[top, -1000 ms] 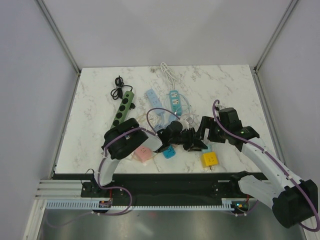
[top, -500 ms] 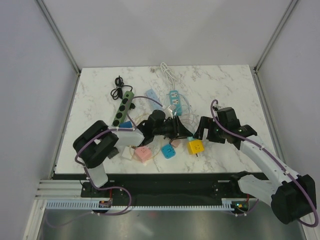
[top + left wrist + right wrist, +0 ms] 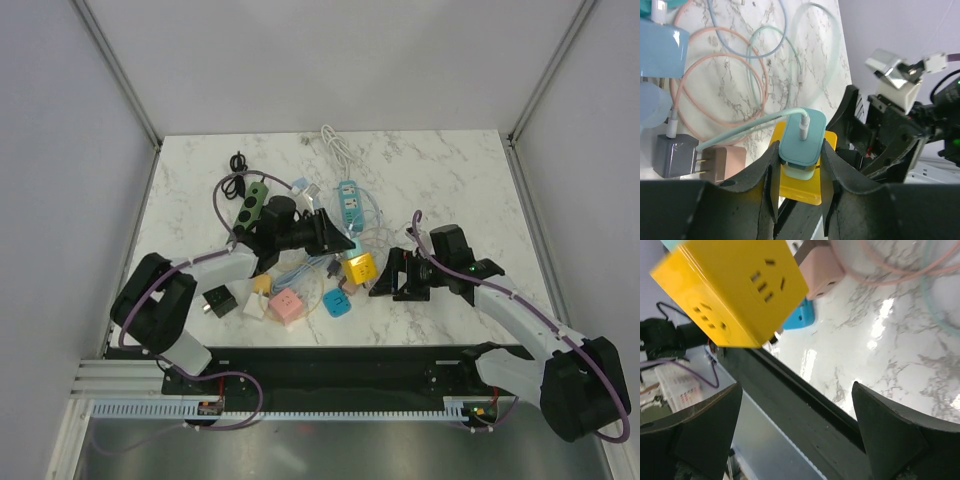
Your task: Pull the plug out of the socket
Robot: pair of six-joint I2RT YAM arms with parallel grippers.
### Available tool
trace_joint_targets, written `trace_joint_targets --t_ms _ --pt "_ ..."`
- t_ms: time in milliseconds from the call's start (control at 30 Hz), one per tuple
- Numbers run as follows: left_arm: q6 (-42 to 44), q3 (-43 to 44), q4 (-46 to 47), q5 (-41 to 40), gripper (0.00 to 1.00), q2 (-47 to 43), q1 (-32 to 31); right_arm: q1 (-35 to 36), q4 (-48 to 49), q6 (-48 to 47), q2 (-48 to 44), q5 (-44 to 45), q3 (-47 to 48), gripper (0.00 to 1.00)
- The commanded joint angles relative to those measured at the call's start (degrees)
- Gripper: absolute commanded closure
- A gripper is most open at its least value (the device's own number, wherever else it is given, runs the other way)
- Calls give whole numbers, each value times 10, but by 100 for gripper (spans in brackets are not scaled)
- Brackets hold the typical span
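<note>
My left gripper (image 3: 333, 243) is shut on a teal plug (image 3: 801, 136) with a pale green cable. The plug sits plugged into a yellow cube socket (image 3: 360, 268), which hangs below it, raised off the marble table (image 3: 470, 180). In the left wrist view the fingers (image 3: 762, 180) clamp the plug's sides, with the yellow socket (image 3: 802, 192) beneath. My right gripper (image 3: 396, 276) is open and empty just right of the socket. In the right wrist view the yellow socket (image 3: 735, 290) floats at upper left, outside my open right gripper (image 3: 796, 412).
Near the front edge lie a blue cube (image 3: 337, 303), a pink cube (image 3: 287, 307), a white adapter (image 3: 254, 307) and a black adapter (image 3: 218, 300). Farther back are a green power strip (image 3: 245, 215), a teal power strip (image 3: 348, 200), looped cables (image 3: 375, 225) and a white cord (image 3: 335, 145).
My left gripper has swung back and to the left, carrying the teal plug and the yellow socket with it. The right gripper has dropped slightly toward the front and stays open.
</note>
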Motion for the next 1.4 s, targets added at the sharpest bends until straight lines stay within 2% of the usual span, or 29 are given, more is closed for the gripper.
trace_joint_targets --t_ms 0,167,333,500,667,1000,1300,1367 --pt "71 54 -44 15 98 -63 15 0 63 5 -18 -101 -16 2" --pt "84 83 -76 19 98 -77 38 2 70 -5 -25 -142 -31 2" --pt "76 89 -76 41 98 -84 45 4 72 6 -45 -111 -31 2" --pt "33 52 -6 94 98 -92 46 4 220 112 -74 -105 -44 2" --pt "11 45 11 151 98 -102 45 3 240 109 -58 -82 -21 2" --pt "-54 13 102 221 98 -101 38 4 427 190 -25 -144 -45 2" --pt "-77 24 130 222 98 -79 5 24 482 227 -27 -154 -62 2" --pt "-80 26 133 218 98 -75 4 31 487 235 -27 -151 -68 7"
